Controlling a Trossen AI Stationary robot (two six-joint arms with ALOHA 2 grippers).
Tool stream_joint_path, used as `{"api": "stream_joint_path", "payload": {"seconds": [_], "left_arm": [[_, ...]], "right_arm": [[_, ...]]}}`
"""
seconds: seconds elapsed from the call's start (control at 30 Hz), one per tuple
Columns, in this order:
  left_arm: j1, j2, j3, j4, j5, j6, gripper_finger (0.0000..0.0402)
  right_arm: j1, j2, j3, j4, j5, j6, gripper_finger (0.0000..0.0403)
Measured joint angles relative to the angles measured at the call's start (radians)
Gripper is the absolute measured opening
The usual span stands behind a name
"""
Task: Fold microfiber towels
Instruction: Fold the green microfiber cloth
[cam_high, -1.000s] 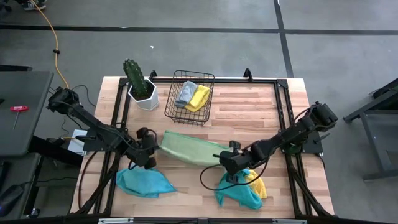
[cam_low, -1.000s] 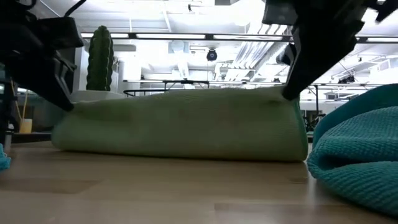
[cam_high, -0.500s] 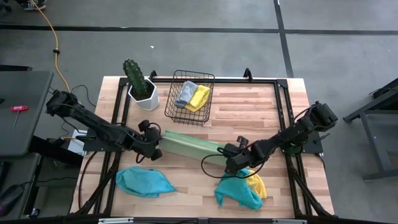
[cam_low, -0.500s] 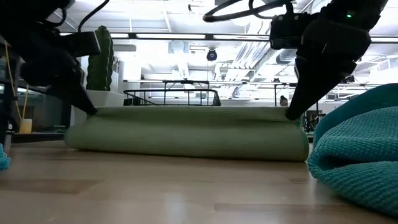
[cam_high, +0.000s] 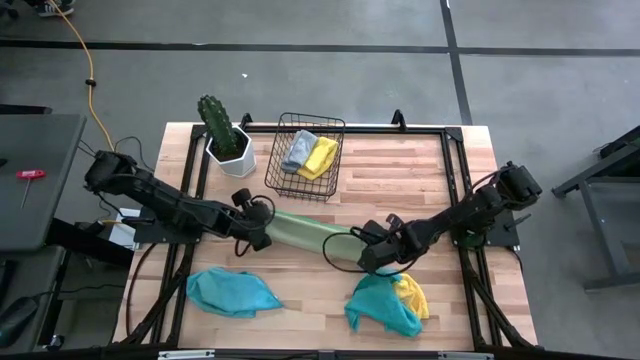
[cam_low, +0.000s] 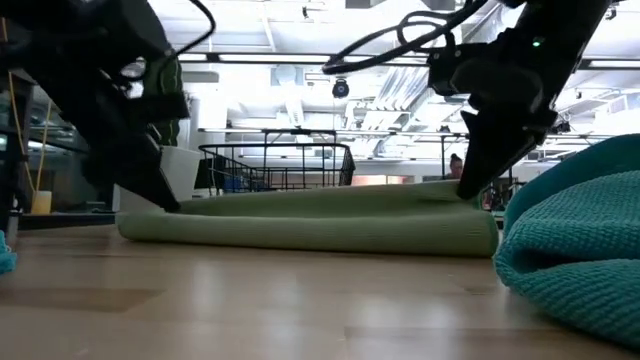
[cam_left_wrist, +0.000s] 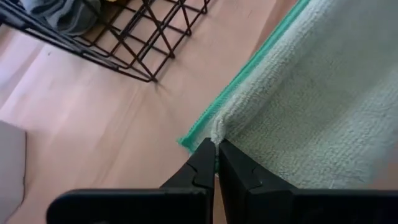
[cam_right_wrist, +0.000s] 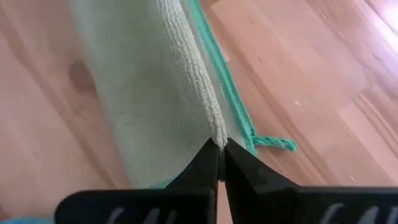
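Here, the left gripper (cam_high: 262, 228) and right gripper (cam_high: 357, 250) each pinch a corner of the light green towel (cam_high: 305, 231), jaws clamped; uneven release could skew the fold.

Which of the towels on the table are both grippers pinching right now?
The light green towel across the table's middle: the left gripper and right gripper are each shut on an end. The teal towels near the front edge lie loose and untouched.
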Motion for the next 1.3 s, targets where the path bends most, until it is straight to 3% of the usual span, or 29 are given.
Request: {"api": "stream_joint_path", "payload": {"seconds": [0.2,0.7,0.9,1.1,1.3], "left_arm": [[0.050,0.070,0.000,0.073,-0.013,0.027,0.0000],[0.066,0.064,0.000,0.099,0.004,0.104,0.0039],[0.066,0.064,0.014,0.091,0.002,0.170,0.0086],[0.066,0.064,0.115,-0.017,-0.019,0.270,0.0139],[0.062,0.064,0.210,-0.155,-0.035,0.312,0.0168]], "right_arm": [[-0.015,0.000,0.000,-0.022,0.005,0.069,0.0000],[-0.020,0.000,0.000,-0.022,0.005,0.100,0.0008],[-0.020,0.001,0.000,-0.032,0.049,0.103,0.0082],[-0.034,0.001,0.000,-0.083,0.065,0.070,0.0164],[-0.014,-0.008,0.001,-0.084,0.170,0.000,0.0204]]}}
